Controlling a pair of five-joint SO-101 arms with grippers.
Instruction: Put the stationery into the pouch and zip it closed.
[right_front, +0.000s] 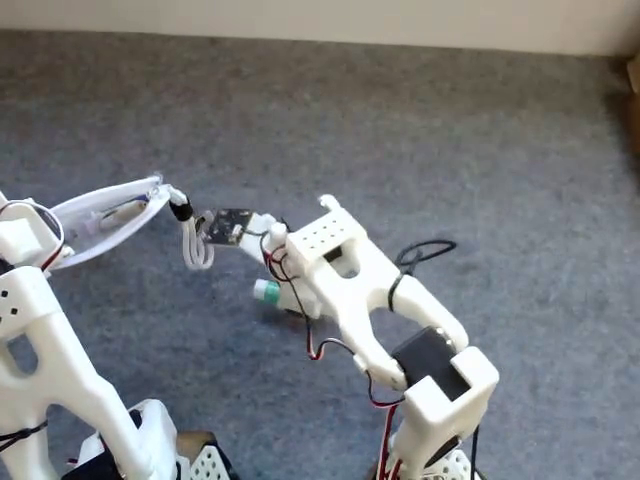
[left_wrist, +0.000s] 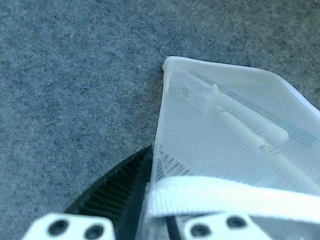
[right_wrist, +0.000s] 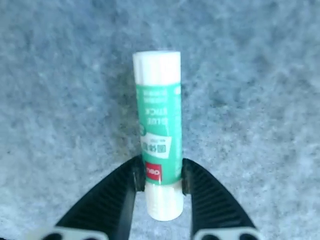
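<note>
Clamps the glue stick (right_wrist: 157, 125) by one end in the right gripper (right_wrist: 162, 176), rest jutting ahead of it, and pinches the mesh pouch (left_wrist: 225, 135), spread ahead, in the left gripper (left_wrist: 152, 167).

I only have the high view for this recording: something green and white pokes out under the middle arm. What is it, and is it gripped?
Observer: It is a glue stick. The right wrist view shows the right gripper shut on it near one white end.
Operator: The pouch looks edge-on to me. Is anything inside it yet?
Observer: Yes. The left wrist view looks through the mesh side of the pouch, and pale pen-like shapes lie inside.
</note>
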